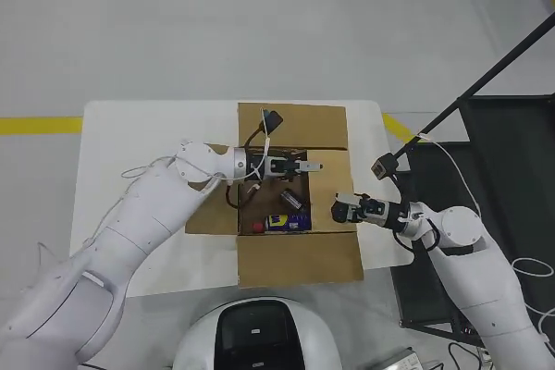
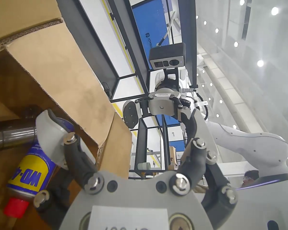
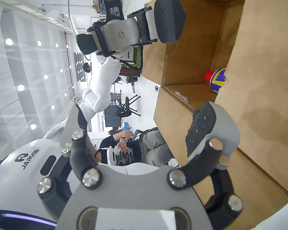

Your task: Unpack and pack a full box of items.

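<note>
two grippers: both have their fingers spread with nothing between them. the left gripper [image 1: 302,166] hangs over the open box [image 1: 296,261], and the right gripper [image 1: 340,209] sits at the box's right wall.
box: cardboard, on the white table [image 1: 139,139], flaps folded outward.
spray can [image 1: 283,222]: lies on its side on the box floor, along the wall nearest the robot's body.
dark cylinder [image 1: 292,197]: lies just beside the can. in the left wrist view it is close to one left finger [image 2: 50,140]; i cannot tell if they touch.
step in hand: i judge this to be unpacking. the left gripper looks best placed to pick, and the cylinder or the can is nearest to it.
how i'd do it: i'd come straight down with the fingers wide, straddle one item only, across its narrow width at mid-length, and close slowly since round things roll. i'd lift above the walls and flaps before swinging sideways.
risk: catching both items at once, or snagging a flap.
left arm pose: stretched from the table's left side across the box, gripper pointing toward the right arm.
right arm pose: bent in from the right, gripper aimed at the box, one right finger [image 3: 201,125] close by the outside of the wall. i cannot tell if it touches. i'd use this arm to steady the box.
</note>
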